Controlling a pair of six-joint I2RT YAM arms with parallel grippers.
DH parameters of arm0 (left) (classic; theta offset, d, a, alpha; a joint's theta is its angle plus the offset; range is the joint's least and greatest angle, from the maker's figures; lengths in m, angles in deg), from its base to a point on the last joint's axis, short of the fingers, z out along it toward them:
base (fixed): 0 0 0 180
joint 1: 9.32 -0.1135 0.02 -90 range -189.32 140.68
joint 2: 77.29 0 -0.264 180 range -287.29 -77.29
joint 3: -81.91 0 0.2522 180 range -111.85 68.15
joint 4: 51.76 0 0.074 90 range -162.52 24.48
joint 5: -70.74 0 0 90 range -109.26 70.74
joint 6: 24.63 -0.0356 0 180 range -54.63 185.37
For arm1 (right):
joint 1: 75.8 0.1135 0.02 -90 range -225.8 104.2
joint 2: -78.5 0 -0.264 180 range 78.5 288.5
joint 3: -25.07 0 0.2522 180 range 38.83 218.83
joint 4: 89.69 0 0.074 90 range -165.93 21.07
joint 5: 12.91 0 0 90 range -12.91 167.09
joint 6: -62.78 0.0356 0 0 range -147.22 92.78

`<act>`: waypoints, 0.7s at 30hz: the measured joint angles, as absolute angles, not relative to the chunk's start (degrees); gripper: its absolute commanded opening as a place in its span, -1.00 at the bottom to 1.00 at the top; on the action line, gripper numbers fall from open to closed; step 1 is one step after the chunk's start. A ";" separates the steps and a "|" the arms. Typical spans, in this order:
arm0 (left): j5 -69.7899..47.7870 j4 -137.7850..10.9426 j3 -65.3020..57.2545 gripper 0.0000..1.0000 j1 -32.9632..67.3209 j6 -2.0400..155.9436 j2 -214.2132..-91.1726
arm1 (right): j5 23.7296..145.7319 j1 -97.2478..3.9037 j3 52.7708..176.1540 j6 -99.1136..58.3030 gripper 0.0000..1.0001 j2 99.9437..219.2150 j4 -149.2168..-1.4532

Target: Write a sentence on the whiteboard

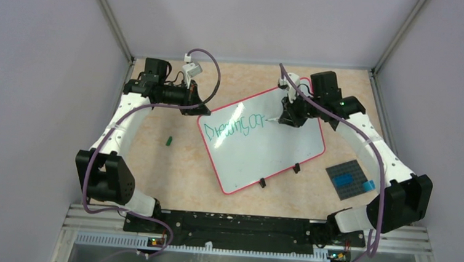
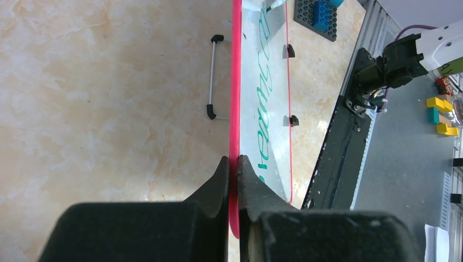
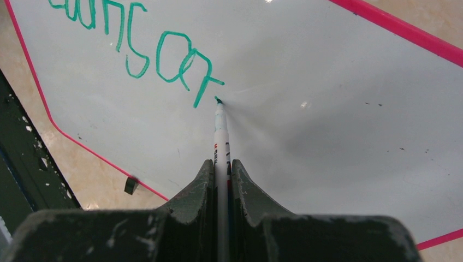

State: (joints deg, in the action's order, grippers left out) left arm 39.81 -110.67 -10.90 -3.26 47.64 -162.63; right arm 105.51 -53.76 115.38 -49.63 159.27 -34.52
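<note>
The whiteboard [image 1: 265,149] lies tilted in the middle of the table, white with a red rim and green writing [image 1: 233,126] along its upper left. My left gripper [image 1: 197,106] is shut on the board's red rim [image 2: 235,109] at its far left corner. My right gripper [image 1: 286,118] is shut on a white marker [image 3: 220,136]. The marker's green tip [image 3: 218,100] touches the board [image 3: 327,136] just right of the last green letter [image 3: 205,84]. The board's two black feet [image 1: 279,175] show at its near edge.
A small green cap [image 1: 169,141] lies on the table left of the board. A dark grey studded plate [image 1: 347,177] with blue bricks sits at the right. A wire stand [image 2: 212,79] shows behind the board in the left wrist view. Grey walls close in the table.
</note>
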 measured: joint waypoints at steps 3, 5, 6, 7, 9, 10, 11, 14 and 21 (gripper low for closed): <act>39.78 -110.67 -10.90 -1.00 -3.26 47.64 -162.63 | 105.21 -54.74 115.73 -49.77 -1.00 159.27 -34.13; 39.78 -110.65 -10.90 -1.00 -3.26 47.61 -162.63 | 104.95 -55.53 116.17 -49.92 -1.00 159.29 -33.89; 39.78 -110.67 -10.90 -1.00 -3.26 47.61 -162.63 | 104.64 -55.96 116.58 -50.09 -1.00 159.38 -33.69; 39.81 -110.65 -10.90 -1.00 -3.26 47.61 -162.63 | 104.42 -56.27 116.98 -50.18 -1.00 159.49 -33.63; 39.78 -110.65 -10.90 -1.00 -3.26 47.61 -162.63 | 104.03 -56.77 118.03 -50.22 -1.00 159.88 -33.45; 39.78 -110.65 -10.90 -1.00 -3.26 47.61 -162.63 | 103.90 -56.84 118.53 -50.20 -1.00 160.15 -33.32; 39.78 -110.65 -10.90 -1.00 -3.26 47.61 -162.63 | 103.88 -56.86 118.99 -50.20 -1.00 160.45 -33.32; 39.65 -110.60 -10.90 -1.00 -3.26 47.59 -162.63 | 104.12 -56.86 120.61 -50.20 -1.00 161.54 -32.99; 39.54 -110.67 -10.88 -1.00 -3.21 47.61 -162.63 | 104.16 -55.94 121.83 -50.20 -1.00 162.59 -33.08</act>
